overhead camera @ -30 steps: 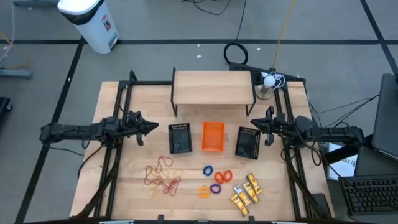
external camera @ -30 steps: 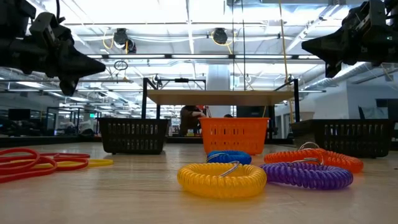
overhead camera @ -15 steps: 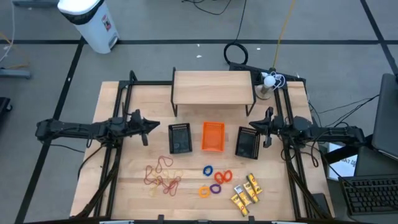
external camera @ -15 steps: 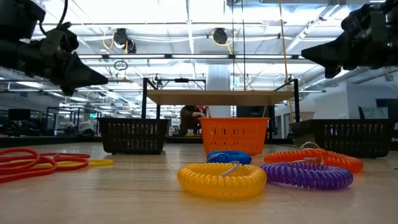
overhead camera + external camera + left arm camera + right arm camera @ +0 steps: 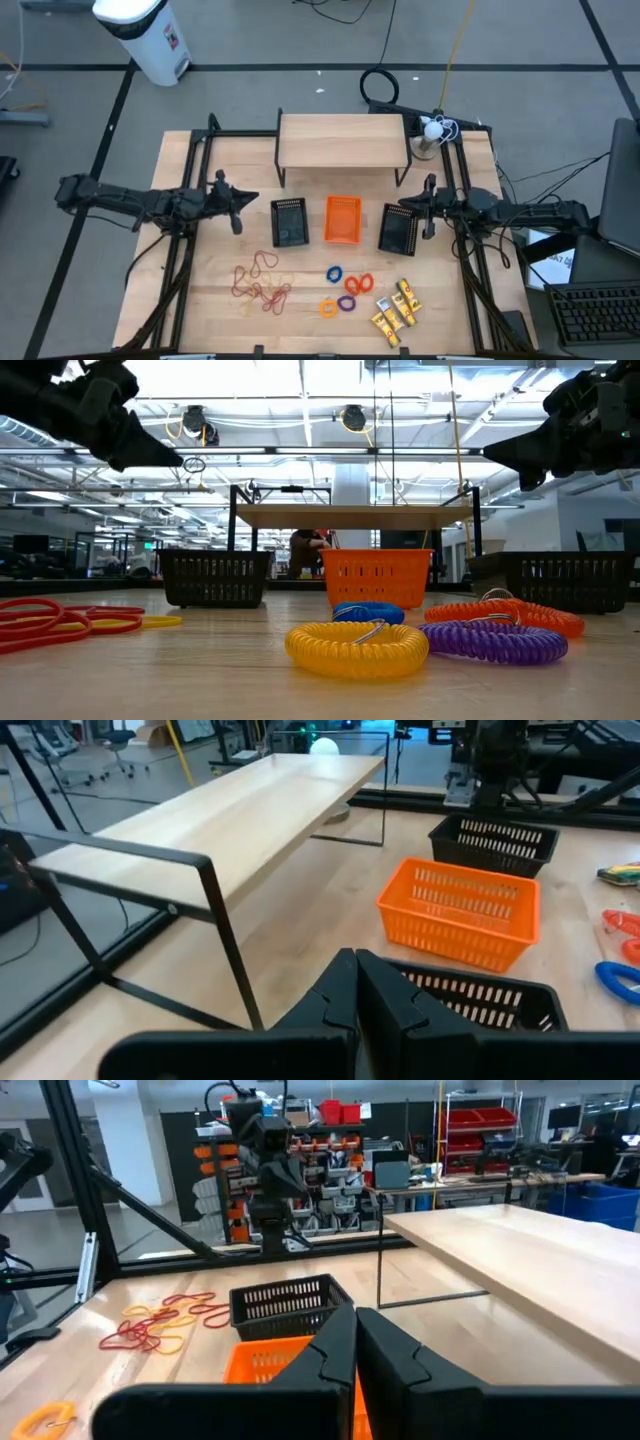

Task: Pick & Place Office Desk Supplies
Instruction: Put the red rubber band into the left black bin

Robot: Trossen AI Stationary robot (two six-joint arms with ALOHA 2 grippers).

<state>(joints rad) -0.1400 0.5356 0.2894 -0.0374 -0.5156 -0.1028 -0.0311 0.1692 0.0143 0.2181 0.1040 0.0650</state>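
The office desk supplies lie loose on the table's near half. Red, orange and tan rubber bands (image 5: 262, 285) are a tangle at the left. Blue, orange, purple and yellow coiled rings (image 5: 345, 290) sit in the middle, and yellow oblong pieces (image 5: 393, 310) lie at the right. My left gripper (image 5: 244, 203) hangs shut and empty above the table, left of the left black mesh tray (image 5: 289, 221). My right gripper (image 5: 424, 206) hangs shut and empty beside the right black mesh tray (image 5: 398, 229). Both show high in the low view, the left gripper (image 5: 172, 460) and the right gripper (image 5: 492, 453).
An orange tray (image 5: 342, 219) stands between the two black mesh trays. A wooden shelf on black legs (image 5: 342, 142) stands behind them at the far side. Black frame rails (image 5: 190, 250) run along both table sides. Bare wood lies between trays and supplies.
My left gripper has risen and rolled a little, staying left of the left black tray. Its arm has swung slightly toward the table's far edge. My right gripper has sunk slightly and tilted a little. None of the supplies has moved.
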